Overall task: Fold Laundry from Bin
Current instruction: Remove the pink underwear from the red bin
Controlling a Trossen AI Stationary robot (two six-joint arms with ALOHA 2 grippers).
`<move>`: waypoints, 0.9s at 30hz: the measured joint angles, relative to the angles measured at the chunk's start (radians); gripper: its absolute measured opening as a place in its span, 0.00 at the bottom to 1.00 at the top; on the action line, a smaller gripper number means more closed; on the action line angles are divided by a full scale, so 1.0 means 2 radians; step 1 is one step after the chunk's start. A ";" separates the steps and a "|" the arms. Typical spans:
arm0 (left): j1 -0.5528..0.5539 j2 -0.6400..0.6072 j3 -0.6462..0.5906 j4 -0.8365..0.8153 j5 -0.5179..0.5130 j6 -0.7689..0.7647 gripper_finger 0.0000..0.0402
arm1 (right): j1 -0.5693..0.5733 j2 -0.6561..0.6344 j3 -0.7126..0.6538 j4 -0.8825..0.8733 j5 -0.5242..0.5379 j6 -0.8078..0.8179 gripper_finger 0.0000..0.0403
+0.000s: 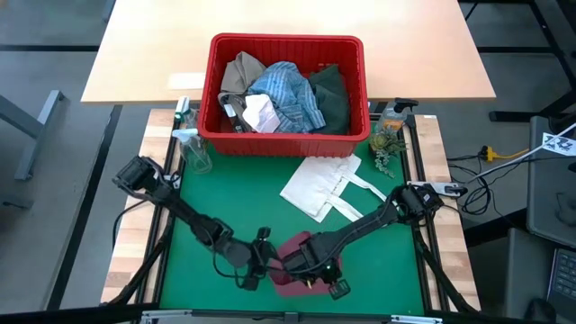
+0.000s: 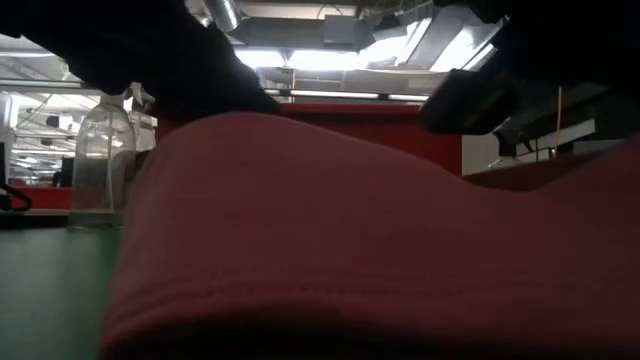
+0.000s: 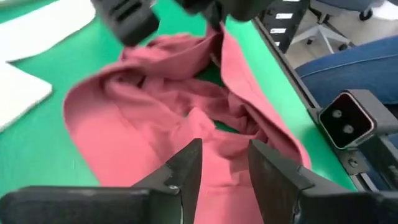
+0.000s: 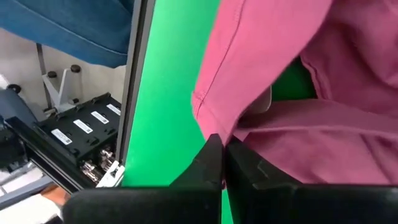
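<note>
At the left edge of the green tabletop we noted a clear spray bottle standing beside the red bin, which sat at the far side with the striped shirt, a tan garment and a dark green garment heaped inside. Nearer the front, the left pincer hovered just over the small maroon cloth, its fingers parted and closed on nothing. The cloth lay crumpled at the front middle of the tabletop, one edge lifted off the surface. Next came the right pincer, clenched on a hemmed edge of that cloth and holding it up. Farther back lay the flat white tote bag, apart from the cloth. We judged the maroon piece to be light, limp and quick to bunch, so it would sag wherever it went unsupported. The stitched hem and the corners looked like the soundest places to take it, with two holds set well apart to draw it flat before any fold.
</note>
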 joint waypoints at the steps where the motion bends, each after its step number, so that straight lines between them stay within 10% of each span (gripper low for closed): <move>1: 0.002 0.000 0.000 -0.007 0.000 -0.018 0.30 | 0.000 -0.001 0.000 -0.001 0.001 0.003 0.01; 14: 0.021 0.000 0.002 -0.080 0.005 -0.192 0.28 | -0.002 -0.001 -0.001 -0.001 0.005 0.012 0.00; 27: 0.021 -0.001 -0.001 -0.059 0.011 -0.070 0.28 | -0.004 -0.001 -0.001 -0.004 -0.004 0.006 0.00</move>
